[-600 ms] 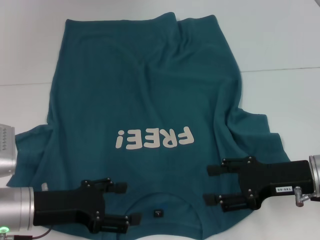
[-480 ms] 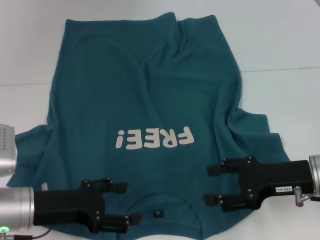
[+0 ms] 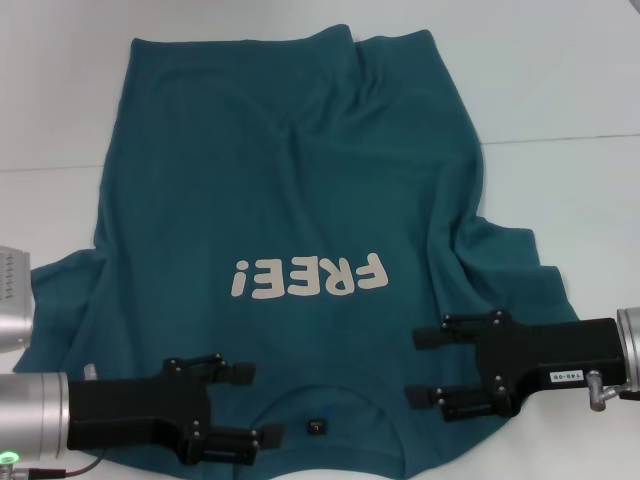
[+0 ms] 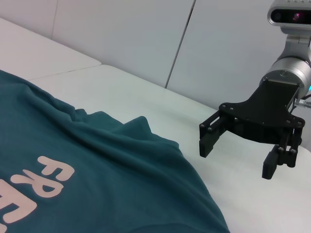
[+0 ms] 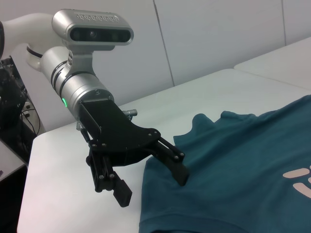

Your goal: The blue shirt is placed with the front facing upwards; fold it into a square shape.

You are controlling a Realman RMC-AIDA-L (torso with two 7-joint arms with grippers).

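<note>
The blue shirt lies spread front-up on the white table. Its white "FREE!" lettering faces me, and the collar with its small dark label is nearest to me. My left gripper hangs open over the shoulder area just left of the collar. My right gripper hangs open over the shoulder on the other side of the collar. The left wrist view shows the right gripper open above the shirt's edge. The right wrist view shows the left gripper open by the shirt, holding nothing.
White table surface surrounds the shirt, with a seam line running across it. The far hem lies near the table's back. The sleeves bunch out at both sides. A wall stands behind the table.
</note>
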